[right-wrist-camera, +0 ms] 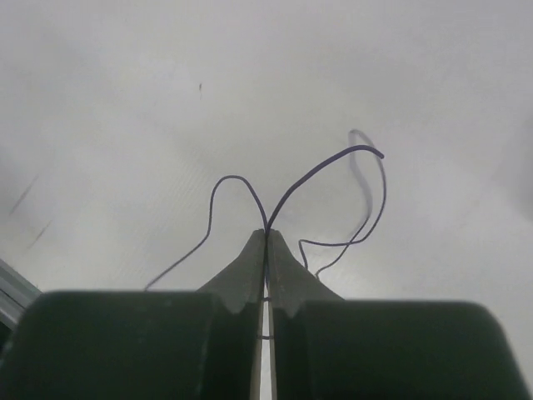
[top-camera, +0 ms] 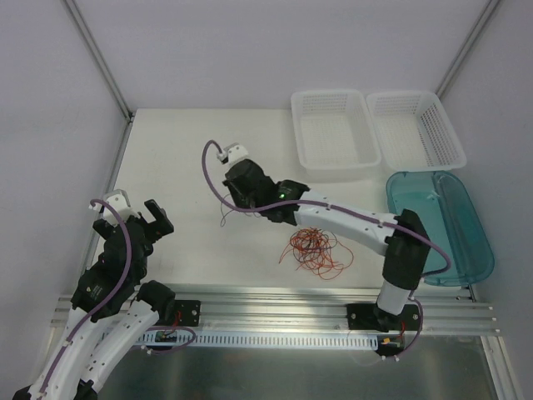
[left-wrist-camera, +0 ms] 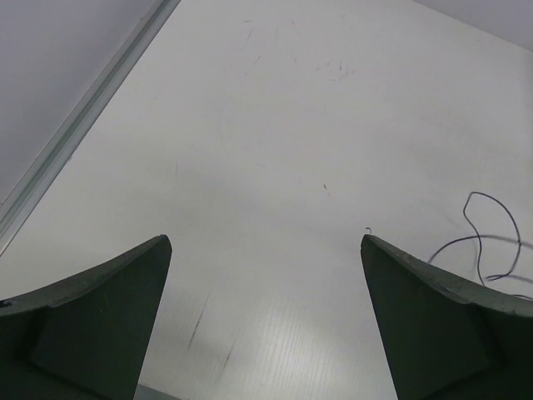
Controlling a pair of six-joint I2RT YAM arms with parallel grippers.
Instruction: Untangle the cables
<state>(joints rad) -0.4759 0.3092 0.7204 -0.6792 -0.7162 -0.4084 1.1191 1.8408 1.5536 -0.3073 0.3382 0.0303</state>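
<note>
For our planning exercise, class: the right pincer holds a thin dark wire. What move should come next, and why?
Probably move the right pincer over to the teal bin and let go. It is shut on the dark wire, whose loose ends trail toward the table, and the wire is already clear of the red tangle.

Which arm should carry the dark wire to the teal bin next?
Right. The right claw is shut on the dark wire; the left claw is open and empty, farther from the red tangle.
</note>
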